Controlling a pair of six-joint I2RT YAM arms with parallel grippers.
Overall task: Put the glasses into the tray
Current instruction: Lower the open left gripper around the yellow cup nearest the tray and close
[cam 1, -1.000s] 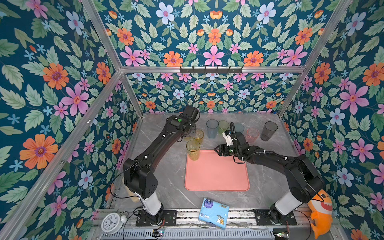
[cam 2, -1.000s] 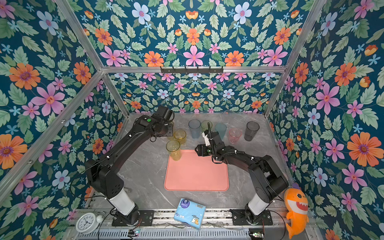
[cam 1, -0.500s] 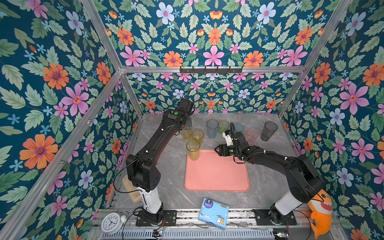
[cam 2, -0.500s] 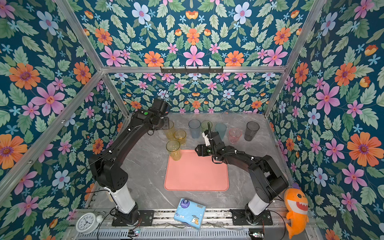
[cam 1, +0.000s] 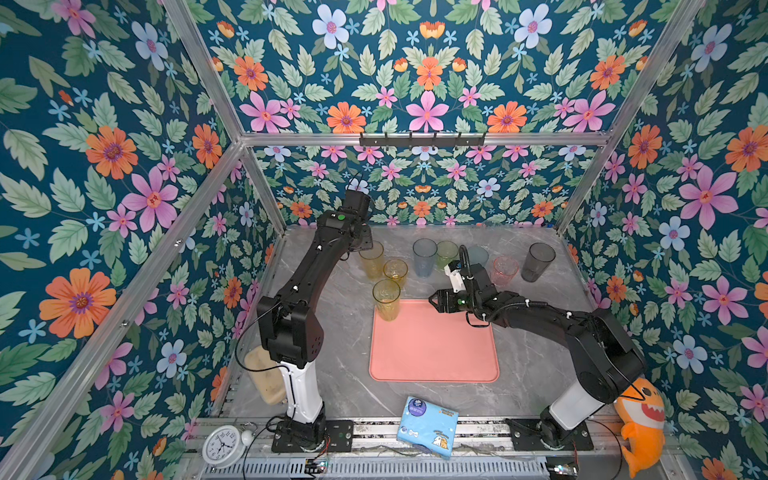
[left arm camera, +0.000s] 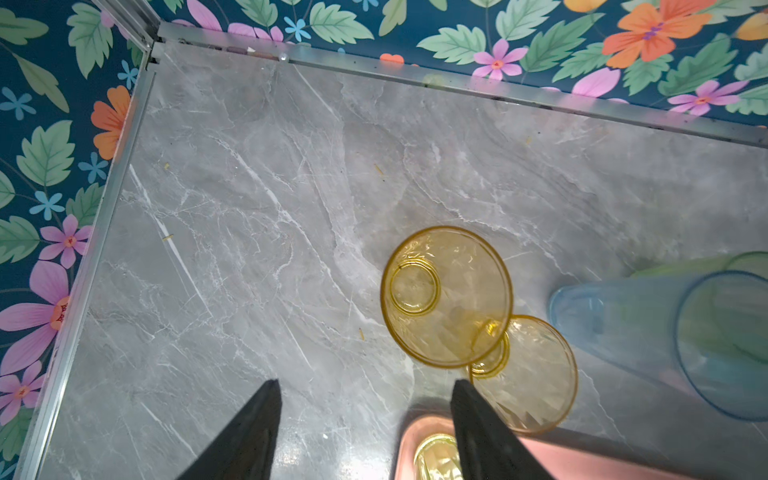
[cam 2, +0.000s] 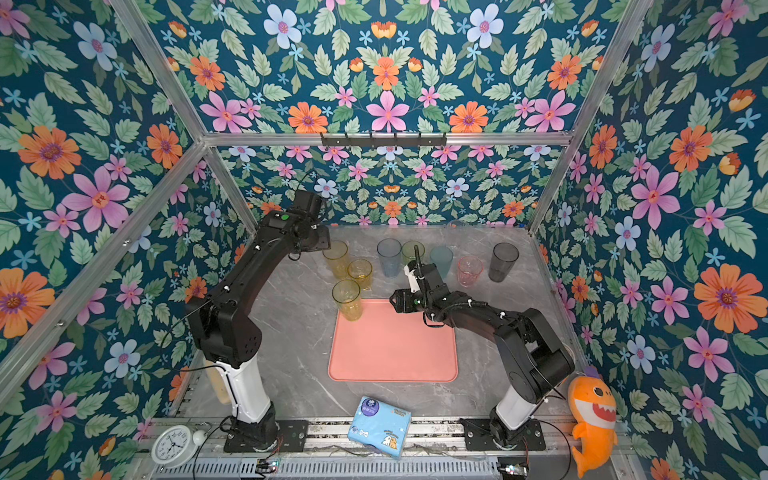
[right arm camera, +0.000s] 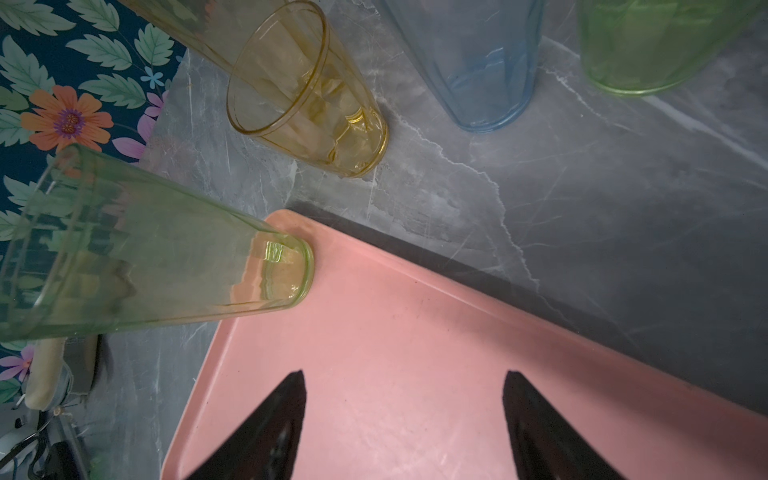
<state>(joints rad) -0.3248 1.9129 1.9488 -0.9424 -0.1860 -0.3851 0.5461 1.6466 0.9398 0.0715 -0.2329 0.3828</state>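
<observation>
tray: the salmon-pink tray (cam 1: 434, 353) is lying mid-counter (cam 1: 347, 357), just in front of the tumbler row.
in tray: only the yellow-green tumbler (cam 1: 386, 300) is standing in it, with its base sitting right in the far left corner against the rim.
waiting: the tall amber tumbler (cam 1: 372, 261), short amber tumbler (cam 1: 395, 272), blue-grey tumbler (cam 1: 424, 258), green tumbler (cam 1: 446, 251), teal tumbler (cam 1: 480, 254), pink tumbler (cam 1: 504, 271) and smoky grey tumbler (cam 1: 538, 262) are standing upright on the counter behind the tray.
left claw (left arm camera: 365, 415): its fingers are standing spread with nothing between them, hovering above bare counter just beside the two amber tumblers.
right claw (right arm camera: 401, 415): it is spread and empty, hovering over the tray's far edge near the yellow-green tumbler.
risk, amber pair: they are standing touching or nearly so. A finger coming down between them is likely knocking the short one over or dragging both.
risk, corner tumbler: it is tall, narrow-based and sitting at the rim. A brush from either claw is probably tipping it off the tray.
risk, right arm: the teal tumbler is standing just behind the wrist, half hidden. Reaching back for the row could be sweeping it down.
risk, grip: the walls are smooth and tapered, so a loose pinch could be letting a tumbler slide out mid-carry.
</observation>
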